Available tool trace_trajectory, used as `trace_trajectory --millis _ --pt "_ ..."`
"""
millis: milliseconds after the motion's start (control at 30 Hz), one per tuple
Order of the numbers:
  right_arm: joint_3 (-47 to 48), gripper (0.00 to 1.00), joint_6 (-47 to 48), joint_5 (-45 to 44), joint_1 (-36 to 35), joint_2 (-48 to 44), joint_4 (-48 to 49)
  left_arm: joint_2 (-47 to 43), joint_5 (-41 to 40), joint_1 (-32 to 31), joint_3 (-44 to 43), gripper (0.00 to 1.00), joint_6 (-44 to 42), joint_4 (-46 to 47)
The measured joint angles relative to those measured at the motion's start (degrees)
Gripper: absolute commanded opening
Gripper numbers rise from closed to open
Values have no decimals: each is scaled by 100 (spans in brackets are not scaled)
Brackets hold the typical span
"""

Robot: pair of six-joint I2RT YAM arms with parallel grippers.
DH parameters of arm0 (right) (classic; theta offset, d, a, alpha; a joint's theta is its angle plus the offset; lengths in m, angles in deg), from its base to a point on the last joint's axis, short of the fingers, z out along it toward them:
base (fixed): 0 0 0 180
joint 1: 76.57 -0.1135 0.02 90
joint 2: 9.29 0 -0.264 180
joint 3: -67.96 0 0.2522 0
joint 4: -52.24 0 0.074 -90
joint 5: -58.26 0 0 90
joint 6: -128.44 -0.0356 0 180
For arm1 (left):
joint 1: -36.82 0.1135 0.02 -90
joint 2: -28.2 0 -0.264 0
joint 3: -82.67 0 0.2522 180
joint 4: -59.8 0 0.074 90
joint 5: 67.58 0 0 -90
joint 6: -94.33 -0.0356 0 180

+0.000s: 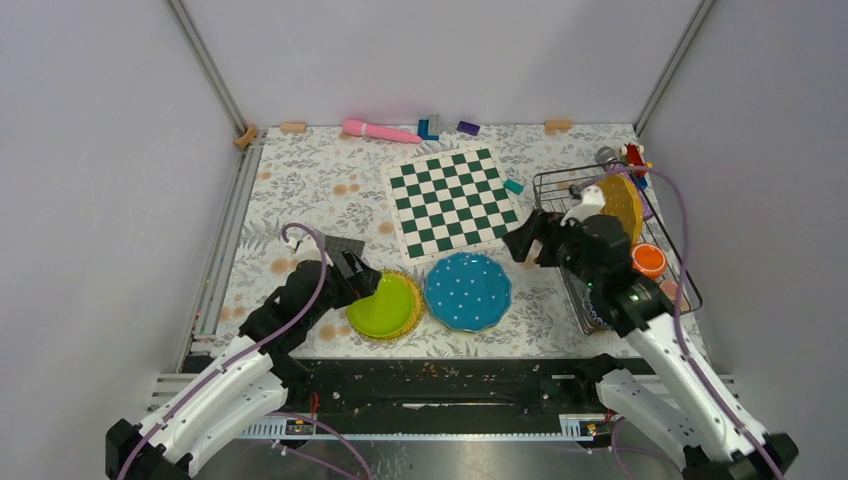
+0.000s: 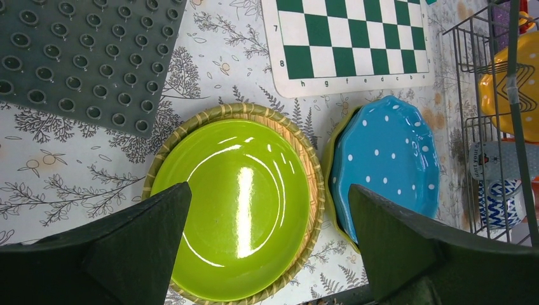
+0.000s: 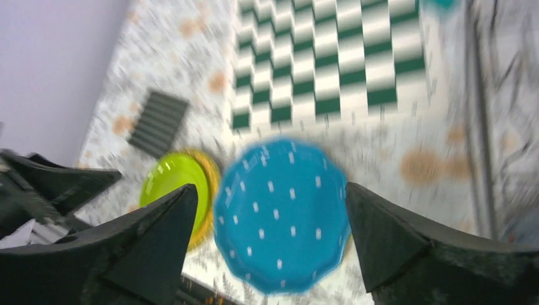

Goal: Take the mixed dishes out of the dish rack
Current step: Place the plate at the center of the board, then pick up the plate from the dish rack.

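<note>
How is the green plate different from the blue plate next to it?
The green plate is plain and shiny with a smooth round edge; the blue plate has white dots and a wavy edge. The green plate sits on a tan ridged plate; under the blue plate only a yellow-green sliver shows. Both lie flat, side by side, outside the dish rack.

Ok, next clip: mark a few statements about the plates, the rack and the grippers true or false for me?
1. The teal plate lies flat on the table, outside the dish rack. True.
2. The right gripper grips the teal plate. False: its jaws stand open with nothing between them.
3. The dish rack is empty. False: an orange cup and a yellow-orange plate are in it.
4. The left gripper is open. True.
</note>
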Motion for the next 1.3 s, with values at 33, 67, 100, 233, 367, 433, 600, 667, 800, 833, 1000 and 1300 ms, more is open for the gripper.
trace_trajectory --millis 33,67,100,233,367,433,600,667,800,833,1000,1300 --pt "219 99 205 -52 0 -162 61 -24 0 0 0 99 -7 0" --pt "437 100 446 -114 0 -308 149 -42 -2 0 0 99 -11 0" --pt "691 100 739 -223 0 -433 221 -57 -7 0 0 99 -13 0" --pt "1574 100 2004 -717 0 -535 345 -103 -63 0 0 99 -15 -24" --pt "2367 100 3556 -1456 50 -101 245 -131 -118 0 0 99 -17 -39" --pt "2813 100 4068 -1593 203 345 -98 -129 -144 0 0 99 -22 -39" --pt "4015 100 4830 -1563 1211 1818 -1156 -50 -313 0 0 99 -37 -44" --pt "4212 100 5010 -1521 1685 2343 -1547 -24 -374 0 0 99 -37 -50" --pt "4269 100 5224 -1526 2286 3112 -2039 33 -389 7 -2 99 -52 -42" --pt "4312 100 5237 -1521 2404 3322 -2164 68 -389 7 -2 99 -57 -39" --pt "4601 99 5198 -1471 2922 4247 -2354 330 -387 11 -2 99 -85 -33" --pt "4610 89 5193 -1458 3314 5084 -2518 466 -413 15 -2 99 -107 63"
